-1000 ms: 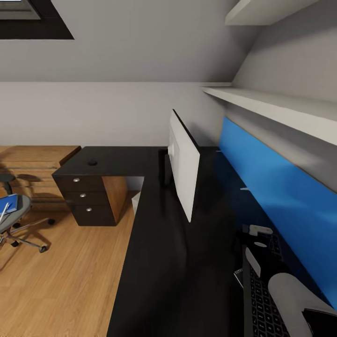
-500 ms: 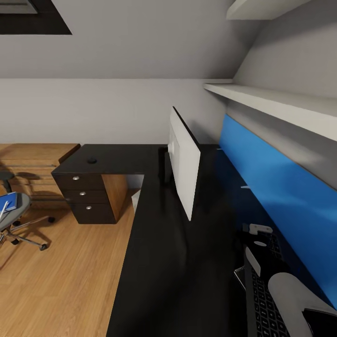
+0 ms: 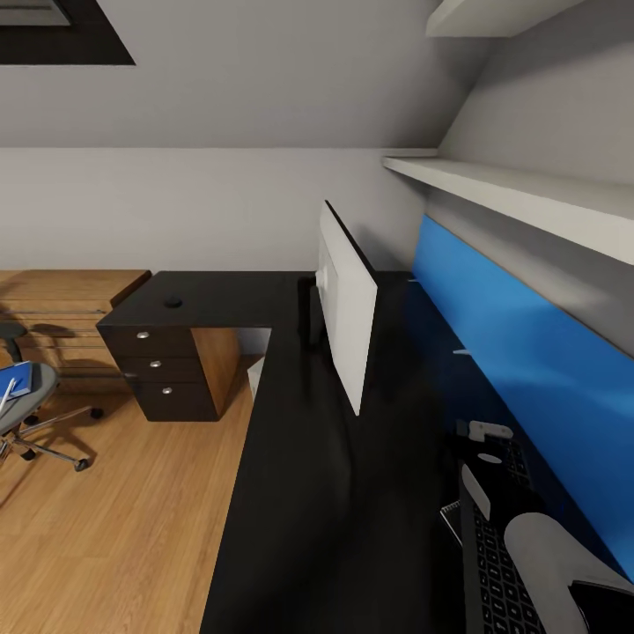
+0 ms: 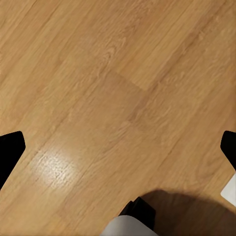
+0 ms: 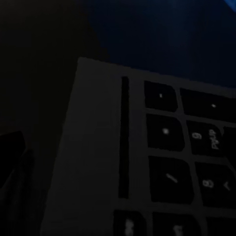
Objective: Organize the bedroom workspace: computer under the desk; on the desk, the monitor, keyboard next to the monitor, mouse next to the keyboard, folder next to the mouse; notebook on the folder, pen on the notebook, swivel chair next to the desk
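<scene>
Big picture first: the desk (image 3: 335,493) runs long and black down the middle of the head view, its blue back panel (image 3: 528,370) along the right, drawer unit (image 3: 163,374) at the far corner. The monitor (image 3: 345,308) stands on it, edge-on to us, white back showing. Out on the wooden floor (image 3: 123,519) the swivel chair (image 3: 26,414) sits well apart from the desk, the blue folder (image 3: 13,383) on its seat with a thin white stick, probably the pen (image 3: 7,398), across it.

Down at the near right, the keyboard (image 3: 493,563) lies on the desk by the back panel, the right arm (image 3: 555,563) over it. The right wrist camera is pressed in close on the keyboard's number-pad corner (image 5: 167,147); the picture is too dark to tell how far the right gripper is spread or whether it has the frame. The left gripper (image 4: 118,147) hangs over bare floor, its dark fingertips (image 4: 10,147) spread wide at the frame edges, holding nothing.

The risks, as I read them: the keyboard sits well short of the monitor, so it may need sliding along. Drag it with poor contact and it could skew against the back panel. Swing the arm wide and it could clip that thin monitor, which looks easy to tip. The small mouse (image 3: 173,304) on the far wing could get nudged
</scene>
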